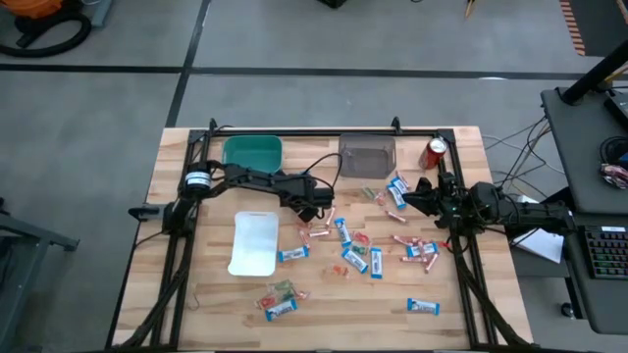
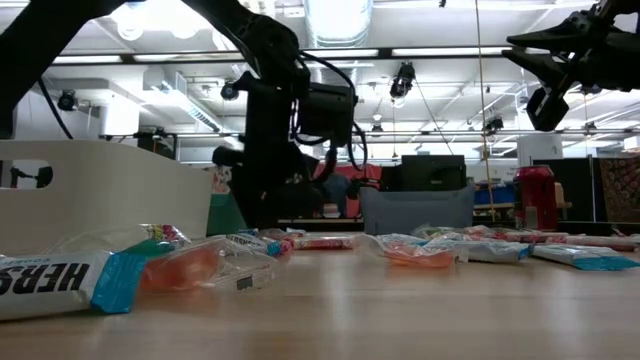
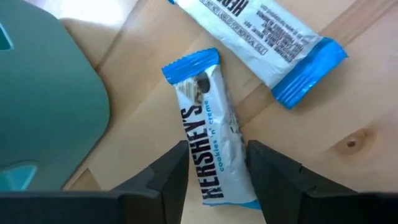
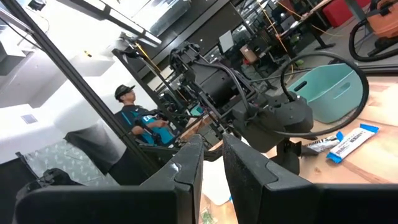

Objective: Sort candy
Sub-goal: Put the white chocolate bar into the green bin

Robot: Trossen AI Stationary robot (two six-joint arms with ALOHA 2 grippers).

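Wooden slatted tabletop (image 1: 206,294): left gripper (image 3: 216,167) fingers straddle a blue-and-white wrapped mini bar (image 3: 211,127), not clamped; right gripper (image 4: 212,163) fingers nearly together, empty.

Wooden desk (image 1: 211,304) with bins, a can and scattered candy

Along the far edge sit a green bin (image 1: 252,153), a clear grey container (image 1: 367,155) and a red soda can (image 1: 436,152). A white tray (image 1: 254,242) lies left of centre. The candy (image 1: 355,257) is strewn over the middle and right: blue-and-white mini bars, slim pink sticks, small red, orange and green pieces. One bar (image 1: 423,307) lies apart near the front right; a small cluster (image 1: 279,299) sits near the front, below the tray.
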